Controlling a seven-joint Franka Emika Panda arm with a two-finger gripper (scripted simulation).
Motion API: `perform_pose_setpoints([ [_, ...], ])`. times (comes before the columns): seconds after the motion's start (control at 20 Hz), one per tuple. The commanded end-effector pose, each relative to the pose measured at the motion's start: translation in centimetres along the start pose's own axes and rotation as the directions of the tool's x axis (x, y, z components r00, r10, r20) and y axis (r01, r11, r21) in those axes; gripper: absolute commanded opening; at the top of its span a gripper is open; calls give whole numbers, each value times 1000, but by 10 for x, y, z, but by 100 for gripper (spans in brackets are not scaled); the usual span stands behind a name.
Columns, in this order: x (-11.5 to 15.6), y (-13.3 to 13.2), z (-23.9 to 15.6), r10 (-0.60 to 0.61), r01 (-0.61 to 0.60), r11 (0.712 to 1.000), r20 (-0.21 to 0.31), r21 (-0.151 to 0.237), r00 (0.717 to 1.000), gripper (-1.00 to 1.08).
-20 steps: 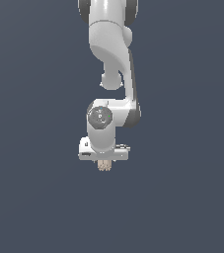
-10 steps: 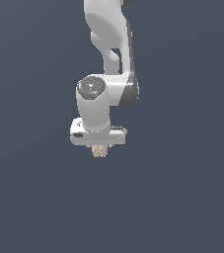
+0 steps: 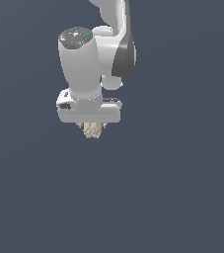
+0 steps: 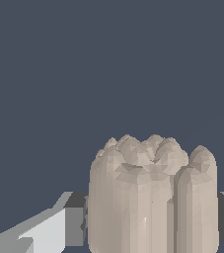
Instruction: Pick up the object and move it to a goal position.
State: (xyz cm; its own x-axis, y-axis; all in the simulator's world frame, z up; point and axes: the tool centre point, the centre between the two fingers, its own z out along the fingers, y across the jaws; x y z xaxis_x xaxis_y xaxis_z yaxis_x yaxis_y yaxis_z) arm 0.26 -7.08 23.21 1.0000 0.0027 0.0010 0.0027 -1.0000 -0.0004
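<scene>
The object is a small beige-tan ridged lump that pokes out just below my white gripper. The gripper is shut on it and holds it in the air. In the wrist view the object fills the lower middle, a bumpy tan lump between the grey-white fingers. The fingertips themselves are mostly hidden behind the hand body in the exterior view.
Only a flat dark grey-blue background shows around the white arm in both views. No goal marker, table edge or other object shows.
The arm has swung toward the camera and to the exterior view's left, so the hand looks larger and slightly higher. The object has stayed in the gripper throughout.
</scene>
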Motion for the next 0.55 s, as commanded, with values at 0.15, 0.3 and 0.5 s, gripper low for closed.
perform_pose_setpoints([
  [0.15, -12, 8, -34, 0, 0, 1000, 1, 0, 1000, -100],
  [0.3, -15, 11, -45, 0, 0, 1000, 1, 0, 1000, -100],
  [0.5, -17, 12, -51, 0, 0, 1000, 1, 0, 1000, -100],
])
